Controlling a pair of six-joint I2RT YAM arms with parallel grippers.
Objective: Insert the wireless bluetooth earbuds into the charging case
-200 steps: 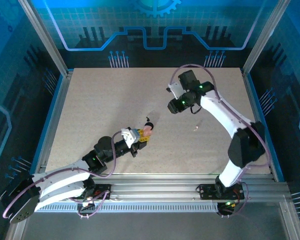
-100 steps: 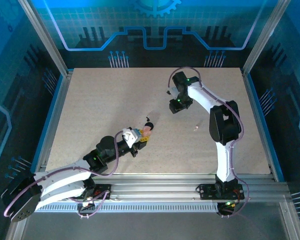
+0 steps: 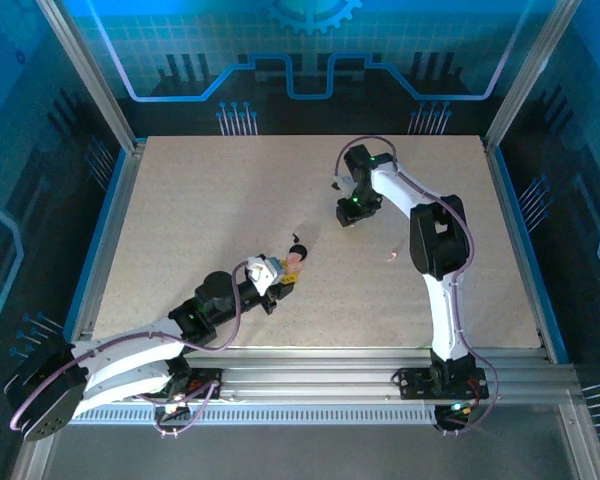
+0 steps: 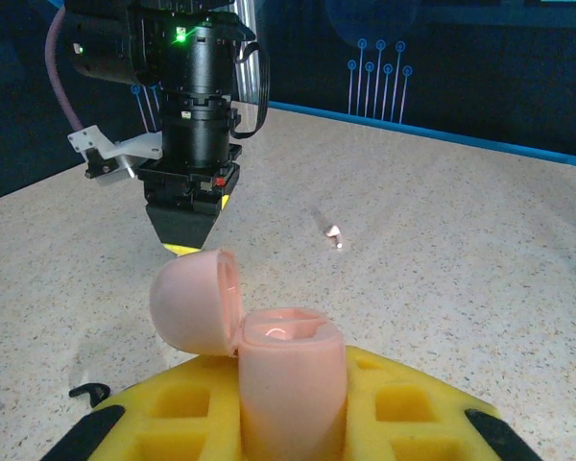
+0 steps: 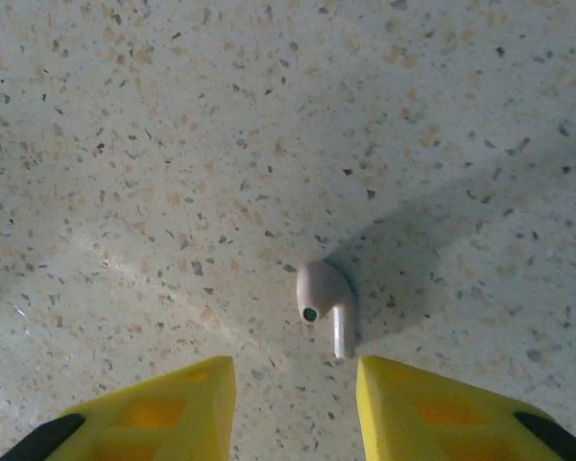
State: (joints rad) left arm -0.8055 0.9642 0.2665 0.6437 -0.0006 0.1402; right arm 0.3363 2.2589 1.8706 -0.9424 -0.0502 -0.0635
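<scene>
Left hand [image 4: 290, 432] pinches the pale pink charging case [image 4: 290, 370], its lid tipped open toward 10 o'clock. Right hand [image 5: 293, 376] points down at the counter [image 5: 125, 144], fingers spread and empty; one pale pink earbud [image 5: 324, 300] lies at 12 o'clock just off its tips. Another pale earbud [image 3: 391, 257] lies at 4 o'clock.

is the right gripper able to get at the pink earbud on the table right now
Probably yes: the pink earbud lies bare on the table just ahead of the open right gripper, nothing between.
</scene>
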